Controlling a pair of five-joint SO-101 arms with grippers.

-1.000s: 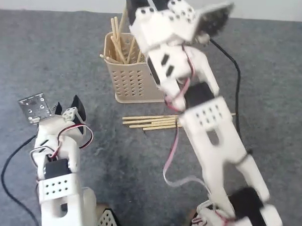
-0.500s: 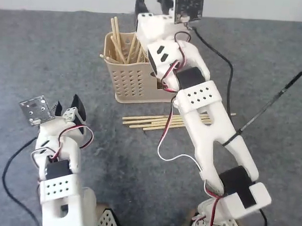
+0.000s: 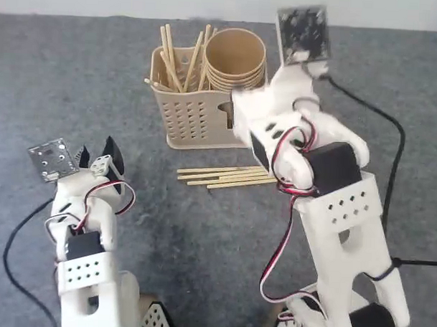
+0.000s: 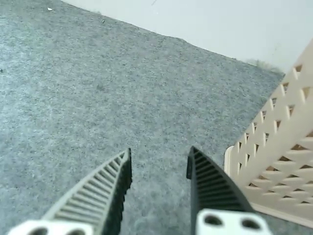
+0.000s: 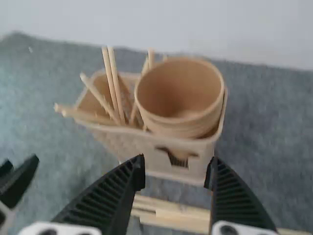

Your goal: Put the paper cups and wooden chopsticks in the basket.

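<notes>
Carpet [image 3: 78, 80], chopsticks [image 3: 214, 178] half behind right arm [image 3: 305, 163]

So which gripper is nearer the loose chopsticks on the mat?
Right. The right gripper hangs over the loose chopsticks, facing the basket; the left gripper sits off to their side, over bare mat.

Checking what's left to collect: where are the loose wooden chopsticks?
In the high view, the loose pale wooden chopsticks lie flat on the grey carpet just in front of the beige perforated plastic basket, slightly to the robot's right.
</notes>
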